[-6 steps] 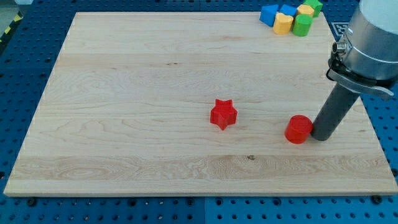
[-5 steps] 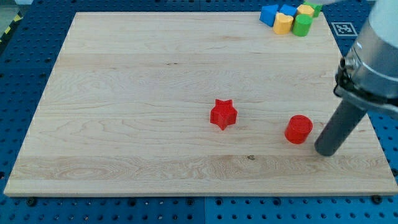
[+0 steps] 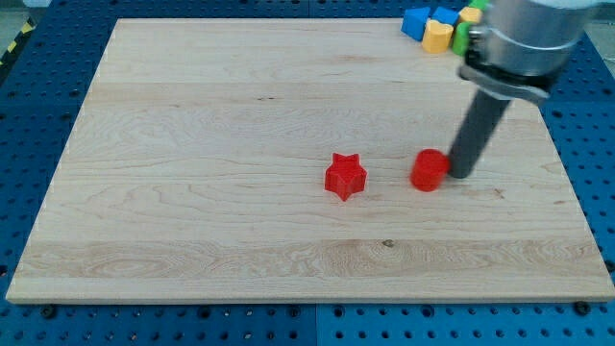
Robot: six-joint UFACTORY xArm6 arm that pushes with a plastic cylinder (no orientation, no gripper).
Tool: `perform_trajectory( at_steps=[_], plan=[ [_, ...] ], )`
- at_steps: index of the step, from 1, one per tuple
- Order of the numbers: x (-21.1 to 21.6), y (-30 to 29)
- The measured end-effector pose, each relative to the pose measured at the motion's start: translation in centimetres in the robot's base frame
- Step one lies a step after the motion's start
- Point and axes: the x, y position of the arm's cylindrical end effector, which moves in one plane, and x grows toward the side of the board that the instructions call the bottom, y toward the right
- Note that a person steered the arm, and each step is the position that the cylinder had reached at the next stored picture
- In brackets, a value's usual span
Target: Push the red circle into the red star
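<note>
Pressing against the right side of the red circle block (image 3: 430, 170), my tip (image 3: 461, 175) is seen right of centre, holding nothing. The red star block (image 3: 345, 177) lies near, leftward, on the wooden board (image 3: 192, 144). No writing is legible.

The star (image 3: 345, 177) lies on the bench (image 3: 211, 144) a little right of the frame's centre. The circle (image 3: 430, 170) sits to its right, apart from it. My tip (image 3: 459, 175) stands just right of the circle, touching or nearly touching it. A cluster of blocks (image 3: 437, 26) crowds the bench's upper right corner, partly behind the arm.
</note>
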Motion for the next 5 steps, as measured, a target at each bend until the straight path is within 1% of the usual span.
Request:
perform_trajectory(
  at_steps=[1, 2, 3, 4, 5],
  plan=[
    [-0.1, -3.8],
    [-0.2, -1.0],
    [-0.7, 5.2],
    [-3.6, 10.2],
    [-7.1, 12.0]
  ],
)
